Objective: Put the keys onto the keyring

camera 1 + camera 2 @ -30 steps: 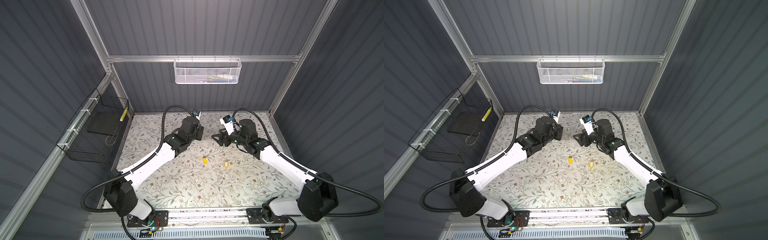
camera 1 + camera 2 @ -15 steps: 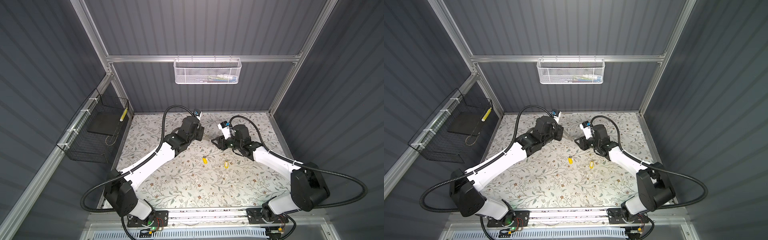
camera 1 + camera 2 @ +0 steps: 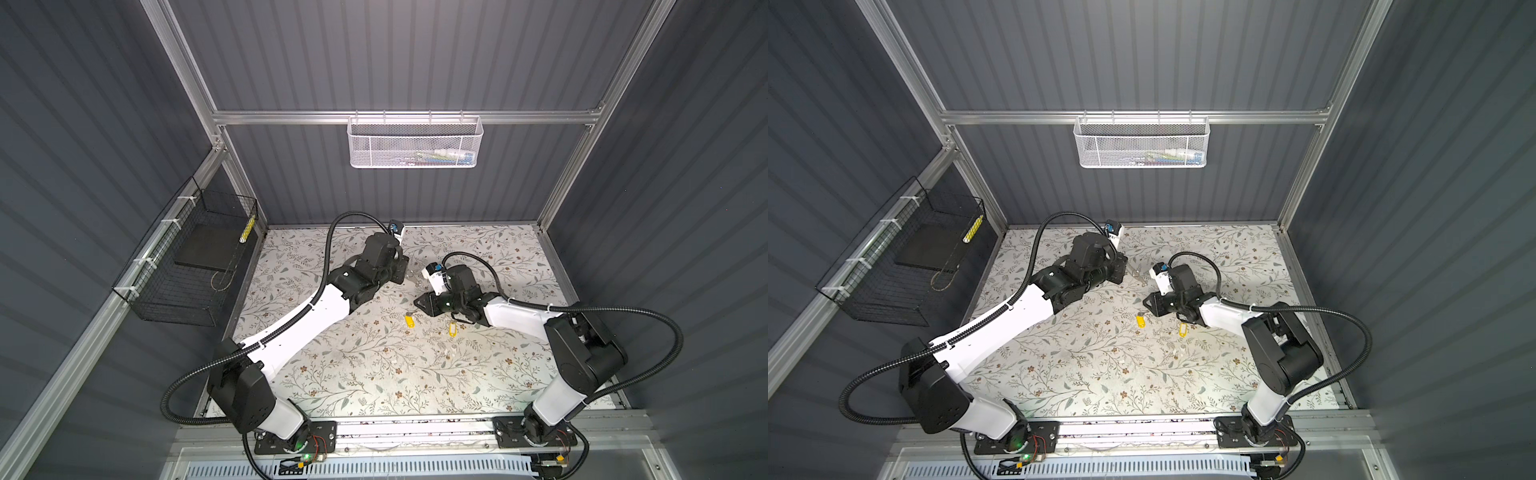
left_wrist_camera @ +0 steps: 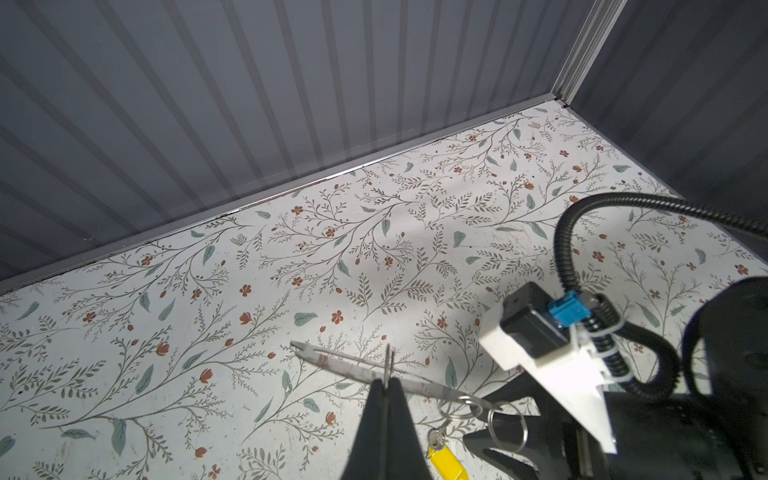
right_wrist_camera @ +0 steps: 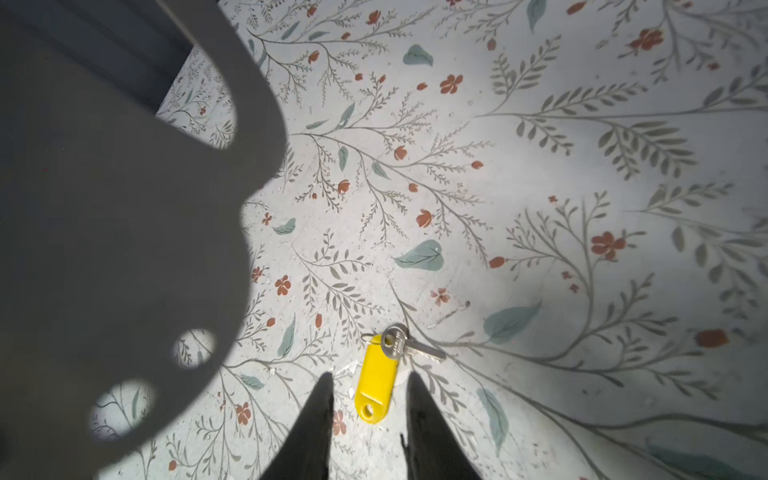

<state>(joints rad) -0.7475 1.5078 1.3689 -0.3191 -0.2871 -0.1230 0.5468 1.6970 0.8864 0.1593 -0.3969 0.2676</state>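
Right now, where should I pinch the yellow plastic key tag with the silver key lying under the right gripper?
Pinch the yellow plastic key tag mid-body across its narrow width, from above: it lies flat on the floral tabletop, long edges facing the fingers of the open right gripper. Avoid the silver key end.

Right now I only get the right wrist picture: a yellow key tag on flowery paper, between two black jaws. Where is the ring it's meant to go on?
Observer: Outside your picture. The keyring is at the left gripper, whose jaws are shut on it.
Operator: Is the key I see the only one?
Observer: No. A second yellow key tag lies on the table, close beside the right arm.
Operator: Anything else in that booth?
Observer: A white mesh basket hangs high at the back.
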